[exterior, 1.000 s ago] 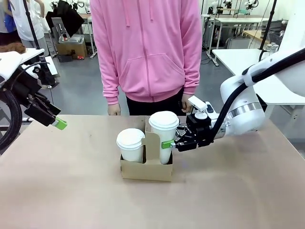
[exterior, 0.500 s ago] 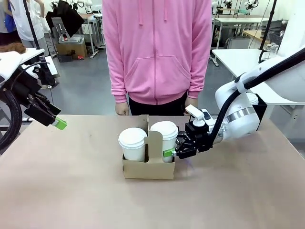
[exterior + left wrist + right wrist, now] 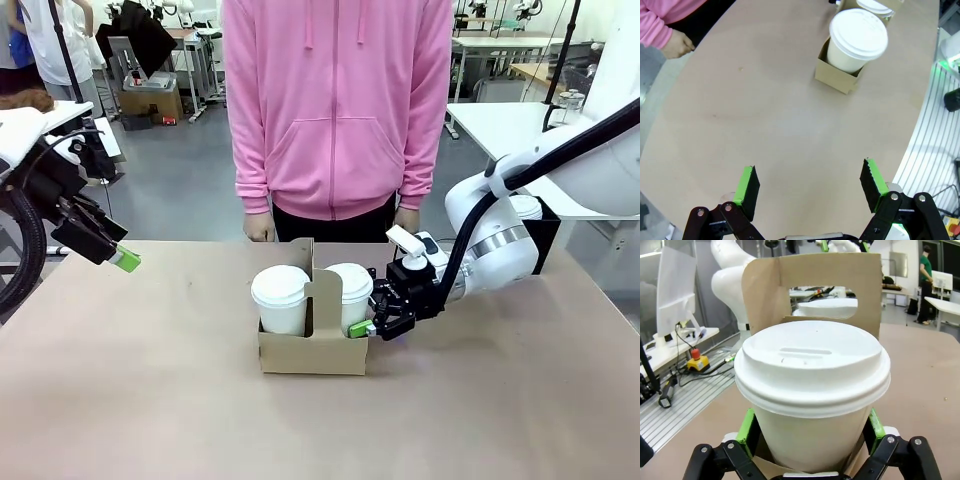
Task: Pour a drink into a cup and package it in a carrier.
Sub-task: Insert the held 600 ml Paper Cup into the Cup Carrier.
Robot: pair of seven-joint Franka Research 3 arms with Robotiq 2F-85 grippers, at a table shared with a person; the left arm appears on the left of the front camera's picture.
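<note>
The cup (image 3: 348, 297) sits in the carrier (image 3: 312, 352), right of its handle panel. The right gripper (image 3: 372, 326) flanks the cup's base; it is open, not gripping. Best retreat is straight back, without nudging the carrier. The left gripper (image 3: 810, 187) hangs released, well apart.

I log: carrier (image 3: 311, 352) mid-desk (image 3: 150, 400); cup (image 3: 349, 292) in its right hole, second lidded cup (image 3: 281, 298) in left; right end effector (image 3: 368, 322) flanking the cup; person (image 3: 338, 110) far side.
</note>
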